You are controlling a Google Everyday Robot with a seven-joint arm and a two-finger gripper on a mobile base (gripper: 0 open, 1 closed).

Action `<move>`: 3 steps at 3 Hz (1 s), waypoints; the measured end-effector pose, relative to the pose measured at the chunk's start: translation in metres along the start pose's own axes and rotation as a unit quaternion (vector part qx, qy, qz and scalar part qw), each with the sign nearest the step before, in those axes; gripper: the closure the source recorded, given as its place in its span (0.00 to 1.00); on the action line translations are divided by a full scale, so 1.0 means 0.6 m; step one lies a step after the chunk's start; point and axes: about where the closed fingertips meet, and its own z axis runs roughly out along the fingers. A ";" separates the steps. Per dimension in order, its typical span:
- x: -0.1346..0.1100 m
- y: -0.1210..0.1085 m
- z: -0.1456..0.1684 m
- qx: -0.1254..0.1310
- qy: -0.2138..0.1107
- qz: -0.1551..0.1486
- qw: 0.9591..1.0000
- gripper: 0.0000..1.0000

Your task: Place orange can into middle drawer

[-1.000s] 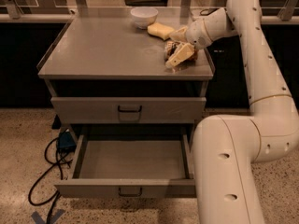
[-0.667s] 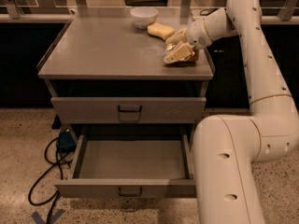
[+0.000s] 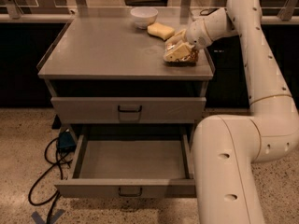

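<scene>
The orange can sits at the right front edge of the grey cabinet top; only its mottled brown-orange side shows behind my gripper. My gripper is down at the can, covering its left side, with the wrist reaching in from the right. The middle drawer is pulled out below and its inside shows nothing in it.
A white bowl and a yellow sponge stand at the back of the top, left of the gripper. The upper drawer is closed. My arm's large lower link stands beside the open drawer's right side. Cables lie on the floor at left.
The gripper has nearly closed at the can. The can, the drawers and the other objects have not moved.
</scene>
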 end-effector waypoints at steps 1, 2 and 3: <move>-0.019 -0.005 -0.005 0.009 0.018 -0.005 1.000 1.00; -0.048 0.012 -0.016 -0.003 0.047 -0.013 0.999 1.00; -0.073 0.038 -0.044 -0.016 0.046 -0.013 0.999 1.00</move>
